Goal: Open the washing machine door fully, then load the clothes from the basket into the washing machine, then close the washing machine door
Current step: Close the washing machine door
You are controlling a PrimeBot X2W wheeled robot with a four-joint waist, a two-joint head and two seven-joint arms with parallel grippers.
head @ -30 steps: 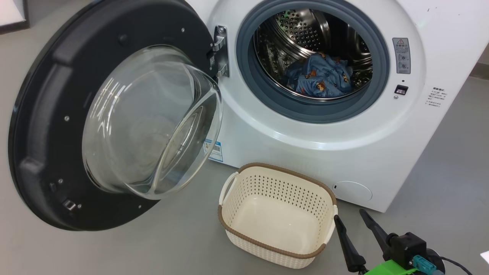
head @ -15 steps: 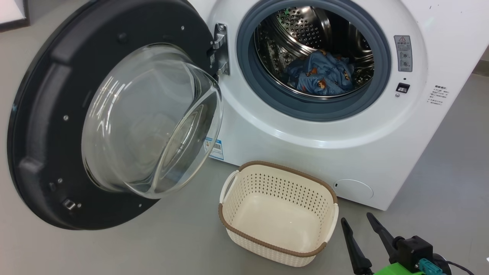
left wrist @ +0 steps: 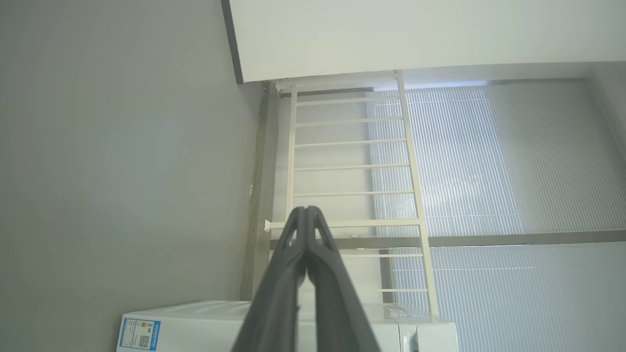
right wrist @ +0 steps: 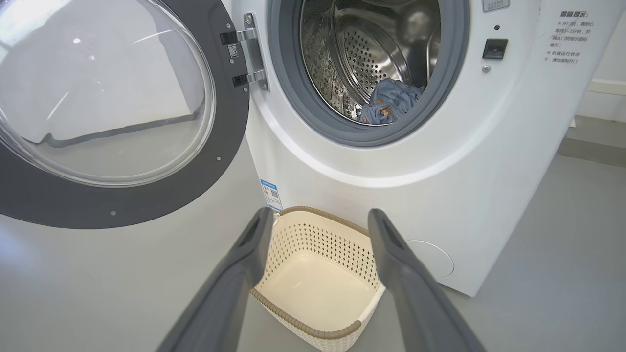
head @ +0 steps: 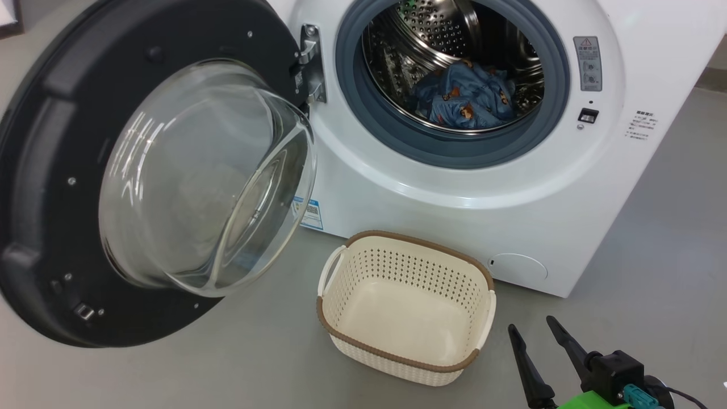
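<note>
Laundry loaded: a white front-loading washing machine (head: 454, 216) stands with its door (head: 34, 170) swung wide. The door hangs from a metal hinge (head: 309, 62) at the left edge of the machine's opening as the head camera sees it. Its dark grey inner face and bulging glass bowl (head: 199, 170) are turned outward.

Inside the machine, the clothes (head: 466, 96), light blue fabric printed with small orange-brown bears, lie bunched at the bottom of the steel drum (head: 437, 28), behind the grey-blue gasket (head: 352, 102). The basket (head: 409, 267), cream with a brown rim, sits upright on the grey floor (head: 255, 363) just in front of the machine, below its opening, its bottom bare. A blue sticker (head: 308, 213) marks the machine's lower front, left of the basket. A round service flap (head: 518, 267) sits low on the machine's front, to the basket's right.

The right pincer (head: 530, 325) hovers released in front of the machine, near the basket's right end and apart from it. Its two dark fingers are spread, hold nothing and point toward the machine. The left pincer (left wrist: 306, 215) is clenched, fingers pressed together with nothing between them, aimed at a pale railing (left wrist: 352, 166) and window blinds (left wrist: 464, 161).
</note>
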